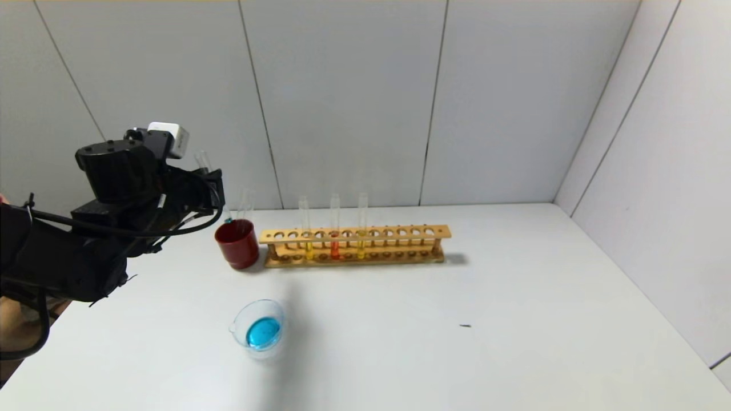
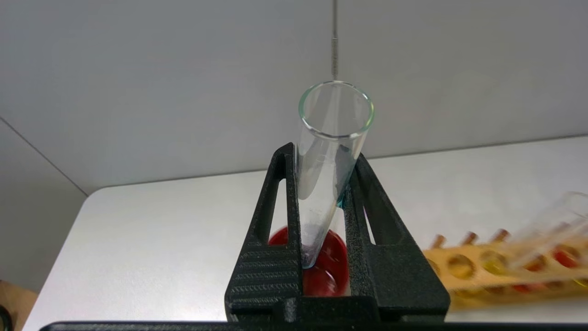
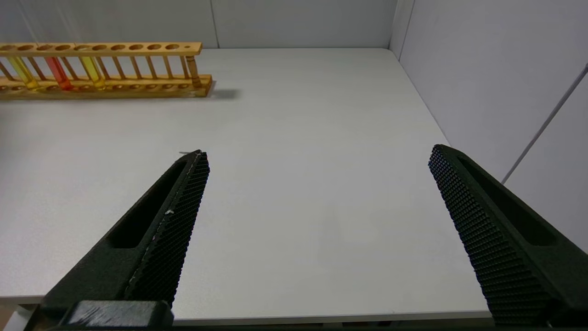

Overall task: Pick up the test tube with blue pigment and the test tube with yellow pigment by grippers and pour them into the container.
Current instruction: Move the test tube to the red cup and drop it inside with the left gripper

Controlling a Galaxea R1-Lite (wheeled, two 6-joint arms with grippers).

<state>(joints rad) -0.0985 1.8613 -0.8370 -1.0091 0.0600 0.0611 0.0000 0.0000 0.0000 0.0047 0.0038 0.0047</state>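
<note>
At the back left, the left end effector (image 2: 321, 257) grips the nearly drained blue tube (image 2: 328, 161) upright, its round end over the red cup (image 1: 237, 244) beside the rack (image 1: 354, 244). Blue liquid sits in the dish (image 1: 260, 329) on the bench (image 1: 514, 319). Yellow tube (image 1: 361, 225) stands racked. Right end effector (image 3: 317, 220) hovers wide open, well apart.

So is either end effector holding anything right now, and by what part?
The left end effector is shut on the nearly emptied test tube with blue pigment, gripping its lower half above the red cup. The right end effector is open and holds nothing.
</note>
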